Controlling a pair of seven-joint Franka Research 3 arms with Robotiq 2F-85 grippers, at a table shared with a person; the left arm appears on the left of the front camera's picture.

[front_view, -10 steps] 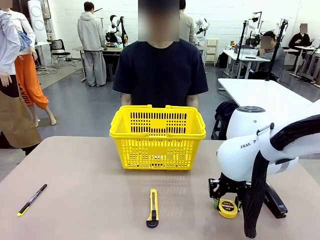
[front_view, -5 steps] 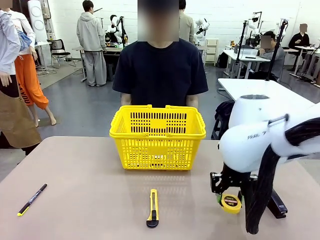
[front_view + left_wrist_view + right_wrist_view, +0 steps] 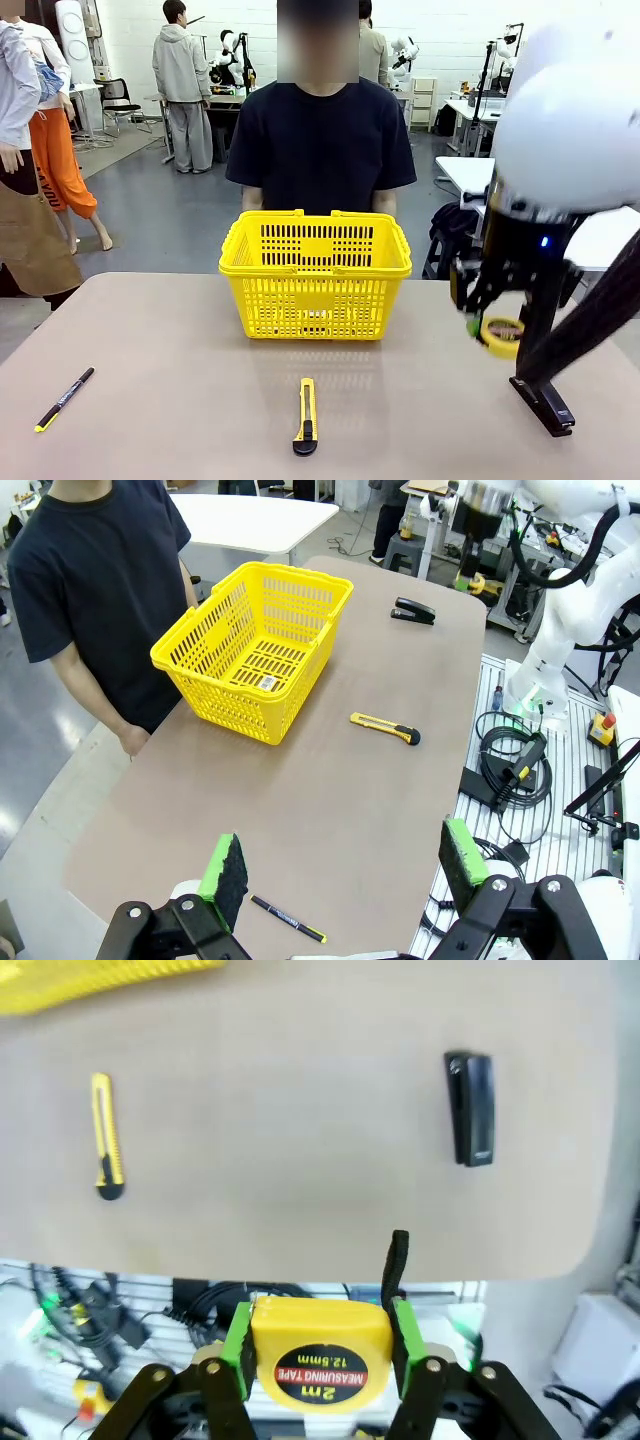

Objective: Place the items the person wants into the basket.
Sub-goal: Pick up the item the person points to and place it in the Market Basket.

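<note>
Transport step: right gripper [image 3: 492, 322] pinches the tape measure [image 3: 318, 1358] between its green pads, clear above the table [image 3: 180, 400], right of the basket [image 3: 315, 300] and nearer; next move calls for a carry left and far over the rim, then release inside; left gripper [image 3: 345, 865] spread wide, holding nothing, high over the table's left end; utility knife [image 3: 306, 414] lies just near of the basket, probably next; stapler [image 3: 543, 403] and pen [image 3: 64, 398]: leave alone
</note>
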